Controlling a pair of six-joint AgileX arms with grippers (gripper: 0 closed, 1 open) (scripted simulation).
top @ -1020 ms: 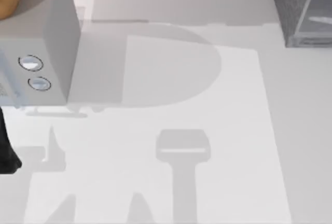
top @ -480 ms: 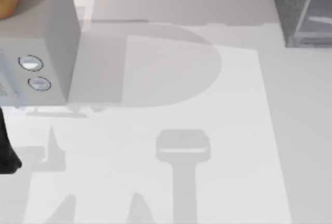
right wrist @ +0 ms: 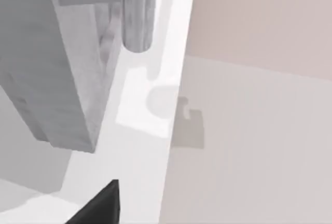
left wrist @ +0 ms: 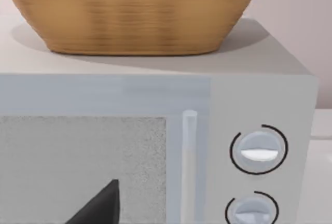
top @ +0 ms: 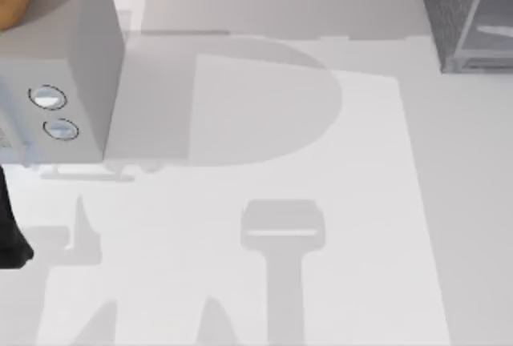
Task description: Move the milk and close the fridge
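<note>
At the far right corner of the tabletop [top: 264, 114], the fridge [top: 461, 14] stands with its pale glassy panel facing the front. Opposite, at far left, a light-grey box with two dials [top: 60, 66] carries a wicker basket [left wrist: 135, 11]. Pincer states cannot be told.

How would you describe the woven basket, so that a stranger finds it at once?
Start at the white table's left side, where a smooth light-grey box with two round dials stands. The tan woven basket sits on top of that box. It is the one warm-coloured, textured thing among plain grey surfaces.
</note>
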